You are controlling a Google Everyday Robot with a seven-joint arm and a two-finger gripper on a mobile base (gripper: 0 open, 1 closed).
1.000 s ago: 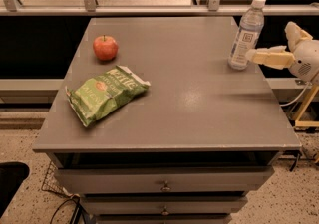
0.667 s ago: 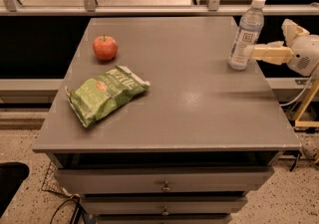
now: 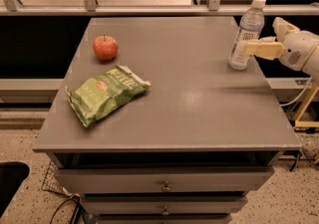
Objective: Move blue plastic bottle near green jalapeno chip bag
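The blue plastic bottle (image 3: 246,34) stands upright near the table's far right edge, with a white cap and a white label. The green jalapeno chip bag (image 3: 103,93) lies flat on the left front part of the table, far from the bottle. My gripper (image 3: 260,36) reaches in from the right at the height of the bottle's label. It is open, and its near finger (image 3: 261,48) overlaps the bottle's right front side. The bottle rests on the table.
A red apple (image 3: 105,47) sits on the grey table (image 3: 199,103) behind the chip bag, at the far left. Drawers are below the table's front edge. A railing runs behind the table.
My gripper has moved left towards the bottle, and its near finger now overlaps the bottle's label. The bottle, bag and apple have not moved.
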